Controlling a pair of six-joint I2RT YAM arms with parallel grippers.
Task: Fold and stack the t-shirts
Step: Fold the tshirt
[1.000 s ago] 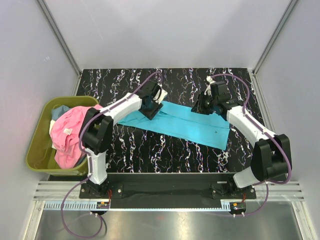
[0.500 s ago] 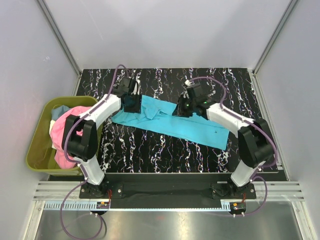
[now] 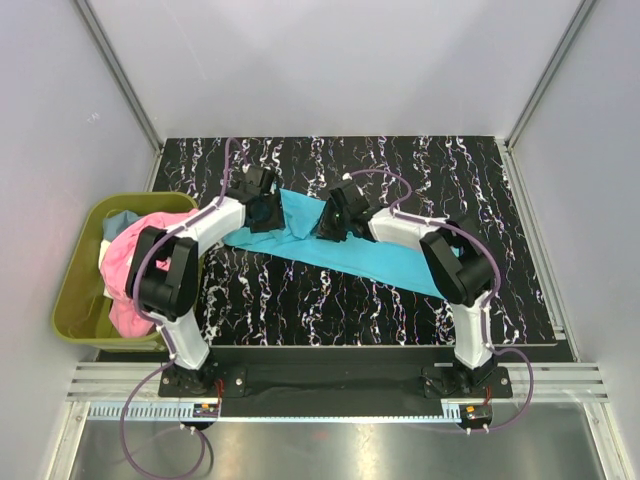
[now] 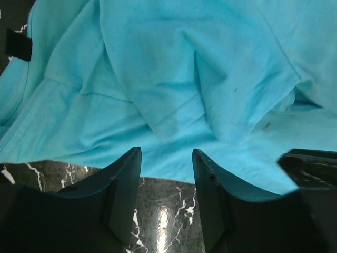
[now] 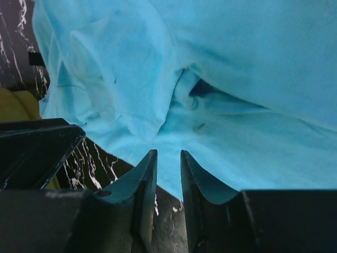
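- Overhead view of a black desk (image 3: 400, 170) with white marbling. Two white robot arms reach in from the bottom edge toward the middle of the frame.
- Turquoise t-shirt (image 3: 380, 258) lies on the desk as a long band, running from centre left down to centre right. Its left part is rumpled and folded over itself.
- Left end effector (image 3: 262, 212) sits at the upper left end of the shirt, just above the cloth.
- In the left wrist view, the left end effector (image 4: 163, 155) has its two dark fingers (image 4: 126, 179) clearly apart. The shirt's hem and a strip of desk show through the gap, and nothing is clamped between them.
- Right end effector (image 3: 330, 222) is just right of the left one, over the shirt's bunched fold.
- In the right wrist view, the right end effector (image 5: 166, 155) has its fingers (image 5: 145, 179) close together. A narrow gap remains between them, and wrinkled turquoise cloth fills the frame beyond the tips.
- Olive-green bin (image 3: 75, 270) stands at the left edge of the desk.
- Pink t-shirt (image 3: 135, 265) is heaped in the bin and spills over its right rim.
- Grey-blue garment (image 3: 120, 222) peeks out behind the pink one, at the top of the bin.
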